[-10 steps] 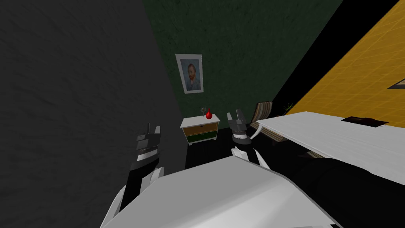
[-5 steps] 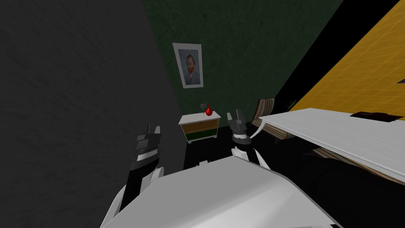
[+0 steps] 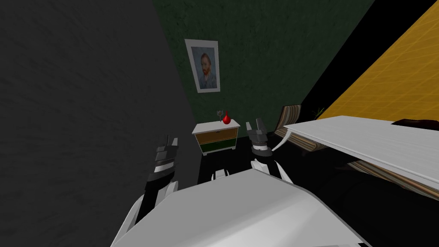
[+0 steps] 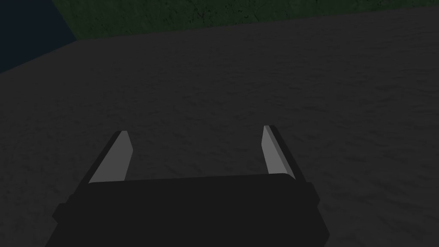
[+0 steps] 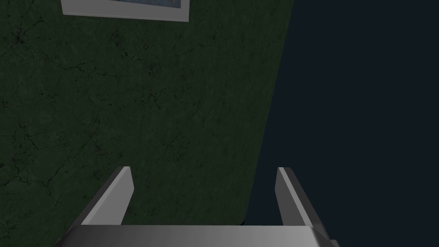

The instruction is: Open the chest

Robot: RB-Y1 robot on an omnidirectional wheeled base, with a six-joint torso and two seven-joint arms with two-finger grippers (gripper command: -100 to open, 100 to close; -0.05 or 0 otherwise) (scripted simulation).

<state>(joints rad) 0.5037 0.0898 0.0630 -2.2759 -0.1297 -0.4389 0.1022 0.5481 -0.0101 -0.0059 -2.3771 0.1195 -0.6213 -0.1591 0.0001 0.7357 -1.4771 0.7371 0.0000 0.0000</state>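
The chest (image 3: 215, 128) is standing well ahead of the robot, backed against the green wall (image 3: 266, 51) beneath a framed portrait (image 3: 202, 65), close to the corner with the dark grey wall (image 3: 77, 107). It is showing a white top, a yellow-brown upper drawer front (image 3: 215, 137) and a green lower drawer front (image 3: 219, 147). Both fronts are sitting flush, so nothing is judged opened yet, and any handle is too small to make out. A red vase (image 3: 226, 117) and a small stemmed glass (image 3: 219, 114) are resting on the top toward its back edge, a concern should the chest be jolted during a pull. The left gripper (image 3: 170, 140) is hanging low beside the dark grey wall, its fingers (image 4: 112, 161) standing wide apart with nothing between them. The right gripper (image 3: 254, 123) is hanging just beside the end of the white table (image 3: 364, 137), its fingers (image 5: 109, 199) likewise spread and empty. Both arms are judged to be tucked and pointing forward for travel, since neither is within reach of the drawers. A striped chair (image 3: 288, 118) is standing behind the table end and narrowing the passage on the right, so the approach is calling for a straight line between wall and table before either arm extends.
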